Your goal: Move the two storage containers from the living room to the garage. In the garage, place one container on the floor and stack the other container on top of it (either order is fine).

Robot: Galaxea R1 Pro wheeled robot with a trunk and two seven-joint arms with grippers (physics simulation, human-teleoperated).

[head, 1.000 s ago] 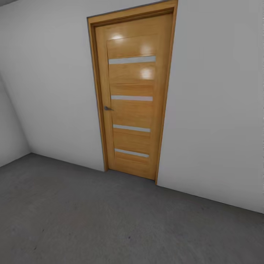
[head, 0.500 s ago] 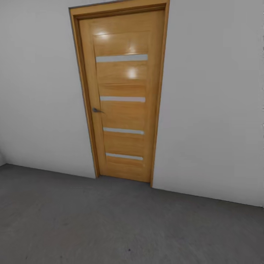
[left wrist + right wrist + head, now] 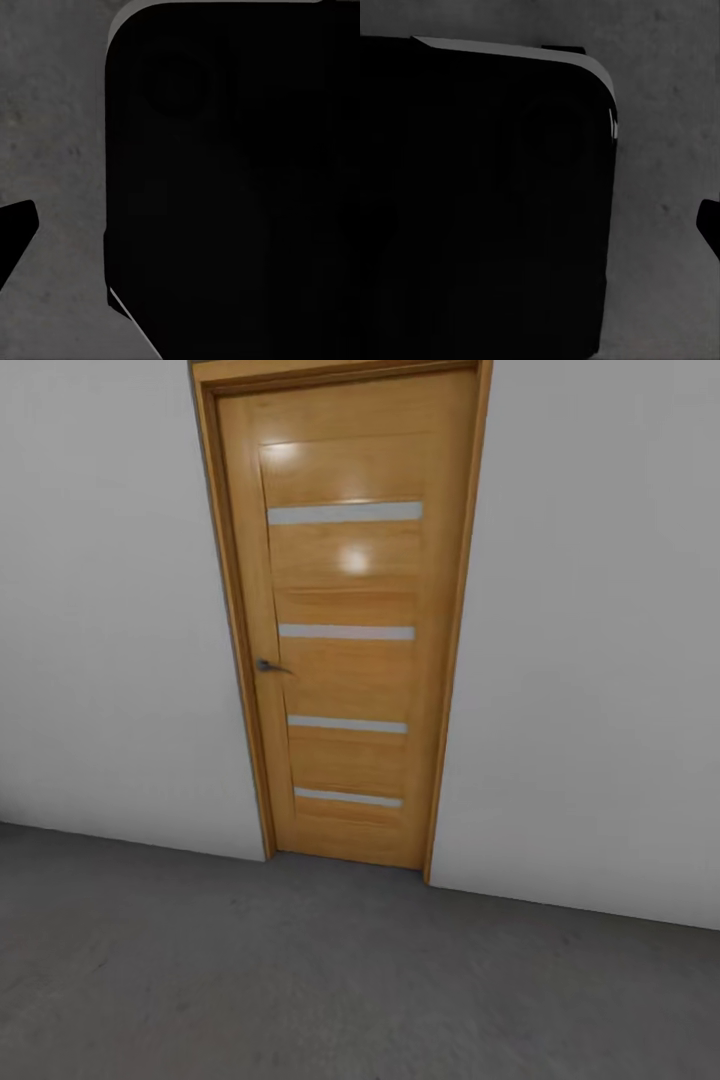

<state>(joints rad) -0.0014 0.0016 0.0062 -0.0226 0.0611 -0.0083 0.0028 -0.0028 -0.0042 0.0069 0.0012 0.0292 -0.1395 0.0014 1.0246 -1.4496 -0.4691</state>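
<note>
Location: the garage, judged from the plain white wall (image 3: pixel 110 610) and the dark grey concrete-like floor (image 3: pixel 330 980).

Item 1, wooden door (image 3: pixel 345 620): honey-coloured, shut, upright in its frame, with four pale horizontal glazed strips and a small grey lever handle (image 3: pixel 268 666) on its left edge. It stands roughly centred in the head view, its foot meeting the floor.

Item 2, the floor: matte, mottled grey, running from the wall's base to the near edge of the head view. It also shows beside the dark bodies in both wrist views.

Item 3, left arm: the wrist view looks down on a large black rounded body (image 3: pixel 232 180), likely part of the robot itself, with a dark wedge (image 3: pixel 15 232) at the frame edge, possibly a fingertip. Whether the fingers are spread or pressed together cannot be told.

Item 4, right arm: likewise a black rounded body (image 3: pixel 480 202) over grey floor, with a small dark tip (image 3: pixel 710 225) at the frame edge. Finger state cannot be told.

Item 5, storage containers: not located in these pictures, so their bearing from the fingers, long axis, nearer arm and look cannot be given.

Assessment: the robot appears in transit, facing the door; the coming move likely turns on lining the base up with that doorway.
</note>
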